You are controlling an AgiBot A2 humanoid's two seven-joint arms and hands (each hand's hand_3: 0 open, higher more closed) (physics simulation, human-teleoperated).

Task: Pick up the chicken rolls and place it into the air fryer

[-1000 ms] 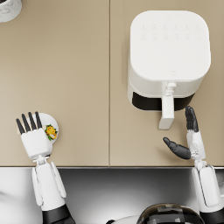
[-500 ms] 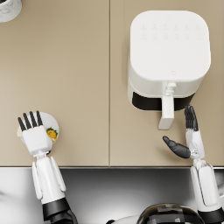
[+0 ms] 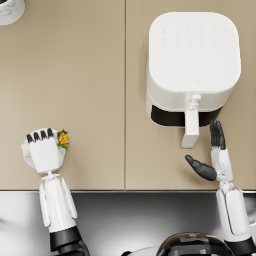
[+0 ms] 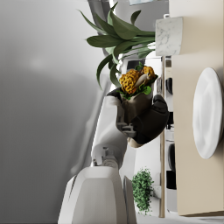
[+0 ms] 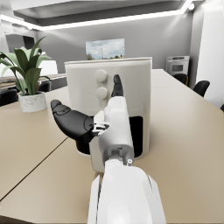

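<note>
Left hand: the left hand [image 3: 45, 151] has its fingers curled tight around the chicken rolls [image 3: 63, 139], which it holds lifted off the table; the left wrist view shows the same hand [image 4: 141, 118] wrapped round the roll [image 4: 136, 82], with the orange crumbed filling and green leaf standing out past the fingertips.
Right hand: the right hand [image 3: 215, 159] holds nothing; its fingers [image 3: 216, 134] are straight and close together, and the thumb [image 3: 199, 167] is spread wide to the side.
What the right hand touches: it stands just beside the air fryer's handle [image 3: 191, 127]; whether it touches the handle cannot be told.
Chicken rolls: in the left hand's grasp, well apart from the air fryer [image 3: 192, 67], above a white plate [image 4: 207, 112] that lies on the table beyond the fingers.
Air fryer: white, upright on the table ahead of the right hand's fingertips, with a dark panel on its drawer [image 5: 136, 130].
Surface: a beige table [image 3: 95, 85] with a seam running down its middle.
Room: grey walls, ceiling light strips, a picture on the far wall [image 5: 105, 48], dark chairs [image 5: 201, 88].
Count: one chicken roll, one air fryer, one plate, one potted plant in a marbled pot [image 5: 32, 101], two hands.
</note>
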